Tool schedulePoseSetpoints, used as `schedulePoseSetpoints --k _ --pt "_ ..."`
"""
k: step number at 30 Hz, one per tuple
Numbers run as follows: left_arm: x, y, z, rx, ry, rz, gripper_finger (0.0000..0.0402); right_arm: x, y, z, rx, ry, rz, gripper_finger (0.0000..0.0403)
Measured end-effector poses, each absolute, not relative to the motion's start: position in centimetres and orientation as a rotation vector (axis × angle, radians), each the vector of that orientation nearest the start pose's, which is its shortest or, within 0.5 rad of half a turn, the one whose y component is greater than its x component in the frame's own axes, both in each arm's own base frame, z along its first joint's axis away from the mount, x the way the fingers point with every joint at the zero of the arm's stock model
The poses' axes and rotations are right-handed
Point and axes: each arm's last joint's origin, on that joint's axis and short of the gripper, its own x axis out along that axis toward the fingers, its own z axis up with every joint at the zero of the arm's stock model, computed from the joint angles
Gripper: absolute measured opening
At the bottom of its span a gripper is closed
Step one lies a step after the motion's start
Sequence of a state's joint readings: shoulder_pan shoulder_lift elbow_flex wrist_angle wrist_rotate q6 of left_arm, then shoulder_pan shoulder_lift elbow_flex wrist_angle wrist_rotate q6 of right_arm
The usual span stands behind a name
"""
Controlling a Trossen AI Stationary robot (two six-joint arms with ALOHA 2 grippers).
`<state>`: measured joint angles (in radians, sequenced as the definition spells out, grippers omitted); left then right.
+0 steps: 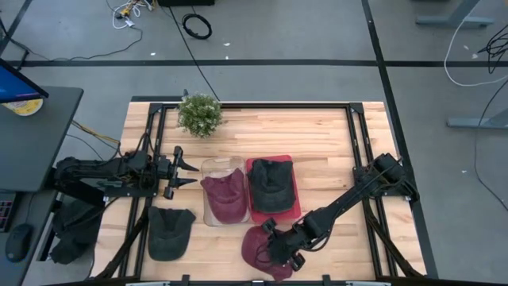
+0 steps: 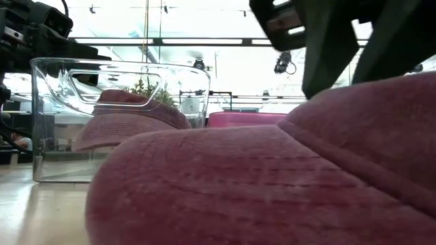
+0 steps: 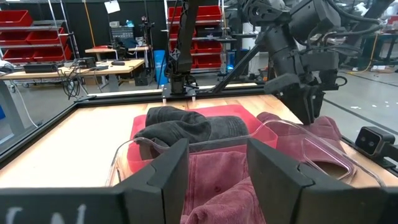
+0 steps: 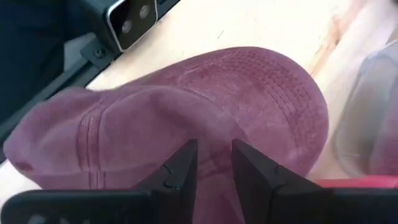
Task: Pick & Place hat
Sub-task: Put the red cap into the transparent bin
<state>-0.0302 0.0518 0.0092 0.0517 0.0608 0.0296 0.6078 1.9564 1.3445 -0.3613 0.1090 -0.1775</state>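
Since the maroon cap lies lower centre, right gripper reaches for it, fingers nearly closed, to lift; left gripper waits open mid-left.

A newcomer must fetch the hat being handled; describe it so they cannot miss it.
Start at the red tray mid-table and go to the table's front edge. There lies a maroon cloth cap under the right claw. Unlike the other maroon cap, it sits on bare wood, not in the clear bin.
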Motion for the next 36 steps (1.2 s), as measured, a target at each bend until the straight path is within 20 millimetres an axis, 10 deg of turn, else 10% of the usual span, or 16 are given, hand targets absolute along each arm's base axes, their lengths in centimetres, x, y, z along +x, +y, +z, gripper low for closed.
schedulePoseSetpoints --k 15,24,36 --pt "10.0 -0.5 16.8 0.030 -0.011 -0.091 0.0167 34.5 22.9 16.0 -0.591 0.874 0.422 0.0094" --pt "10.0 -0.5 16.8 0.030 -0.011 -0.091 0.0167 34.8 22.9 16.2 -0.488 0.847 0.306 0.0010" --pt "10.0 -0.5 16.8 0.030 -0.011 -0.091 0.0167 37.8 24.1 21.7 -0.339 0.575 0.155 0.0002"
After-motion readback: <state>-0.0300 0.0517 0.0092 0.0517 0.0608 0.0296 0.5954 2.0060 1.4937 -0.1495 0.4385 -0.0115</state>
